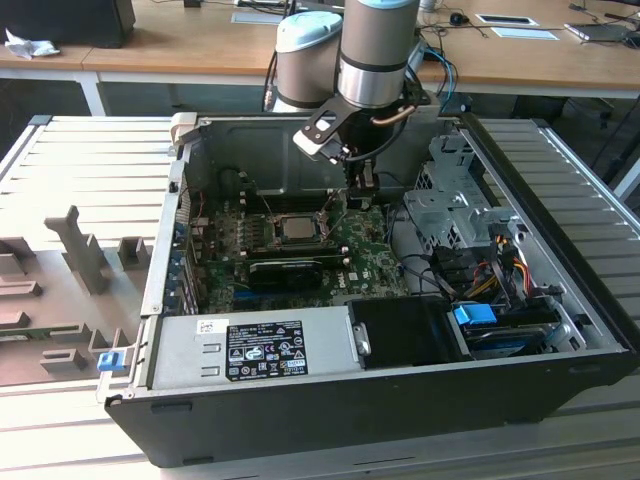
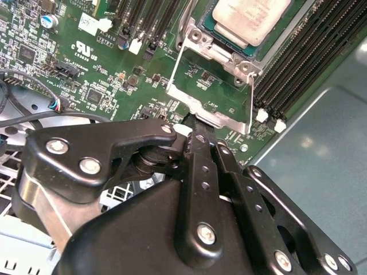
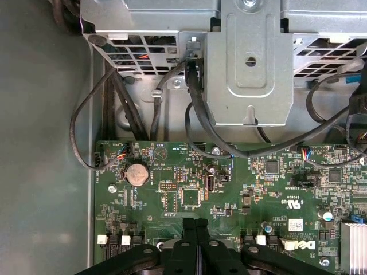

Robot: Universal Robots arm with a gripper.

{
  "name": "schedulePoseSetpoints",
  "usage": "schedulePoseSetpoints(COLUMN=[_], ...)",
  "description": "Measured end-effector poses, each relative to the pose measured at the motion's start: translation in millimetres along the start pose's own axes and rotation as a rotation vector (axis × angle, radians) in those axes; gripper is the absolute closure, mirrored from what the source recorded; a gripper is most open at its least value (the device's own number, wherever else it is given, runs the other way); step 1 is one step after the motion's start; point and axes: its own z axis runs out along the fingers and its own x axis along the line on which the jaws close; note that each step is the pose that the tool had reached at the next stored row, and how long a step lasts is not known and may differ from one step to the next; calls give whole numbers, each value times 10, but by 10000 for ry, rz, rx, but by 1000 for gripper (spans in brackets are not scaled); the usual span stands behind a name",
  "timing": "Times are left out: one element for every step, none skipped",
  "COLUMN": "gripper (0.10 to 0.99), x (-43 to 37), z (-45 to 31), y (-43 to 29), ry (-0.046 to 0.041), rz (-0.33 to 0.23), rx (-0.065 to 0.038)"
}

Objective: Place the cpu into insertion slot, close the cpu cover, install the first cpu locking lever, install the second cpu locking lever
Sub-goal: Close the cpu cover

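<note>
The hand (image 2: 196,130) is narrow, its two black fingers (image 3: 189,229) drawn almost together. In the second wrist view its tip meets the free edge of the cpu cover (image 2: 209,114); I cannot tell whether it pinches that edge or only touches it. The cover stands tilted up from its hinge, open, with green board showing through its square opening. Just past the hinge, farther from the hand, the cpu (image 2: 249,20) lies flat in the socket, silver top up. Black memory slots (image 2: 298,63) run alongside the socket.

On the other side of the hand lie the motherboard (image 3: 189,172) with its coin cell battery (image 3: 137,173), then a grey metal drive cage (image 3: 249,74) hung with black cables. The open computer case (image 1: 330,420) lies on the slatted bench (image 1: 80,170).
</note>
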Motion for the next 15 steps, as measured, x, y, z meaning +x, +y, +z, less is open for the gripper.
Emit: schedulePoseSetpoints(gripper=[980,980,980,980,980,980,980,980,980,980,980,980,980,980,980], x=[0,0,0,0,0,0,0,1,0,0,1,1,1,1,1], z=[0,0,0,0,0,-1,-1,-1,-1,-1,-1,-1,-1,-1,-1], y=[-3,-6,-9,-14,-17,-19,-24,-26,-29,-31,-33,-36,-38,-40,-42], ry=[0,0,0,0,0,0,0,0,0,-1,0,0,0,0,0], rz=[0,0,0,0,0,0,0,0,0,-1,-1,0,-1,0,-1], rx=[0,0,0,0,0,0,0,-1,0,0,-1,-1,-1,-1,-1])
